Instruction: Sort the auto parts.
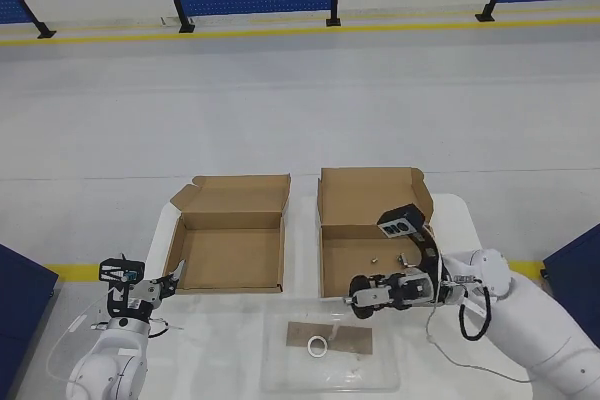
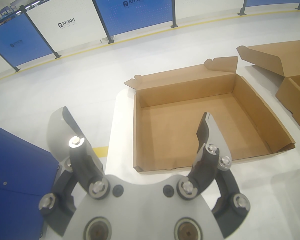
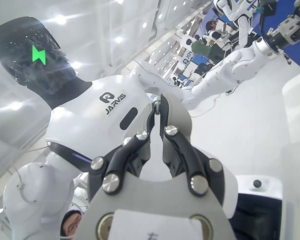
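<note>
My right gripper (image 1: 356, 298) hovers over the table just in front of the right cardboard box (image 1: 348, 250), turned back toward the robot. It is shut (image 3: 158, 108) on a small threaded metal bolt (image 3: 156, 104) pinched at its fingertips. A few small parts (image 1: 375, 262) lie inside that box. My left gripper (image 1: 170, 279) hangs open and holds nothing (image 2: 135, 114) at the near left corner of the left cardboard box (image 2: 185, 126), which looks bare inside. A white ring (image 1: 318, 346) lies in a clear tray (image 1: 285, 375) at the table's front.
Both boxes stand side by side with lids folded back, the left box (image 1: 230, 258) beside the right one. A brown card piece (image 1: 330, 335) lies in the tray under the ring. Blue units (image 1: 5, 300) flank the white table's (image 1: 220, 330) sides.
</note>
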Available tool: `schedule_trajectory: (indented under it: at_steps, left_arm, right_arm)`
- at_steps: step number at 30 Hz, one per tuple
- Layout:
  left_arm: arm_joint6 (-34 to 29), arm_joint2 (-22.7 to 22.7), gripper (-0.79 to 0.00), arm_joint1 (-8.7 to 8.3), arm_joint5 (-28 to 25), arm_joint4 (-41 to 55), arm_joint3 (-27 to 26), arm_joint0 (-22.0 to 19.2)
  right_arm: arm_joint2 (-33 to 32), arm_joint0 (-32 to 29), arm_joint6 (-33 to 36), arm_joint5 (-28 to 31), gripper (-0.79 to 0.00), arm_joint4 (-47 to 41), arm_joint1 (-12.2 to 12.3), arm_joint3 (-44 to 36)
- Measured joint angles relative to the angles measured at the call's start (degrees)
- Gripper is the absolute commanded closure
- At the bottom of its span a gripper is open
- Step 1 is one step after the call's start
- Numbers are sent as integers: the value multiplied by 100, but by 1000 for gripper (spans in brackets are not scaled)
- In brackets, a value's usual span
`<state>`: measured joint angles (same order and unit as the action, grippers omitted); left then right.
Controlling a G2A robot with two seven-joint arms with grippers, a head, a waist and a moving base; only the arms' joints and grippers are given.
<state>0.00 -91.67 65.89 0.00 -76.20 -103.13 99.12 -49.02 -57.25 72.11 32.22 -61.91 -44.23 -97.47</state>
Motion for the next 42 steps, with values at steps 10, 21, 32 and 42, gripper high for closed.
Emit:
schedule_trajectory:
  at_steps: [10,21,32,42]
  left_arm:
    - [0,0,-785,0,0,0,0,0]
    - [0,0,-785,0,0,0,0,0]
    - [0,0,-785,0,0,0,0,0]
    - [0,0,-785,0,0,0,0,0]
  right_arm:
    - [-232,-116,469,-470,0,-1164,-125,-308]
    - [-526,-303,1598,-1621,0,-2516,-522,-542]
    - [-490,-437,1421,-1760,0,-2799,-575,-718]
    - [-447,-732,1281,-2279,0,-3352,-776,-729]
